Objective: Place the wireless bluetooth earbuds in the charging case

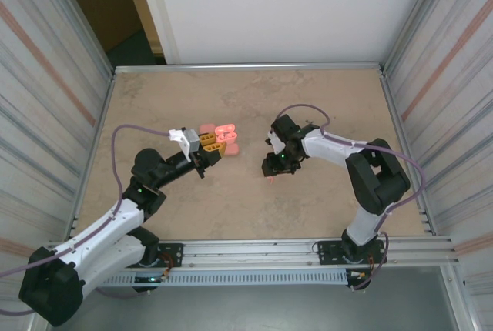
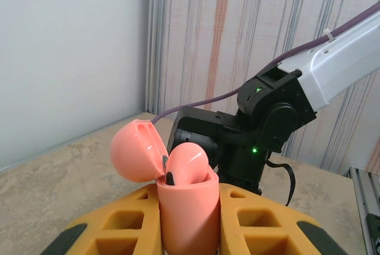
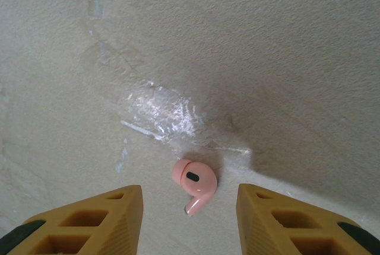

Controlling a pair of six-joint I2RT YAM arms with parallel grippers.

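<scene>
A beige mottled stone-look table (image 1: 308,108) is fenced by flat walls (image 1: 46,77), striped at the sides and plain white at the back. Near its middle, in the top view, the left gripper (image 1: 209,146) is clamped on a rounded salmon-pink plastic charging case (image 1: 224,138), with a few more pink pieces (image 1: 206,127) lying just beside it (too small and bunched to tell cases from earbuds). The right gripper (image 1: 271,169) hangs well apart to the right, pointing down at the table.

In the left wrist view the case (image 2: 187,207) stands upright, pinched between the yellow fingers (image 2: 261,225). Its lid (image 2: 136,151) is swung open to the left, and the black and white right arm (image 2: 255,130) is behind it. A rounded pink form (image 2: 189,159) fills the case mouth; whether it is a seated earbud cannot be told. The case's bottom is cut off by the frame edge.

In the right wrist view a single tiny salmon-pink plastic earbud (image 3: 193,178) lies on the bare table between the spread yellow fingers (image 3: 89,219), touching neither. Nothing lies over it. Just beyond it is a glossy smeared patch (image 3: 160,112). The earbud's long axis runs up and down the frame: bulbous head away from the camera with a dark oval spot facing up, short stem pointing back toward the wrist.
</scene>
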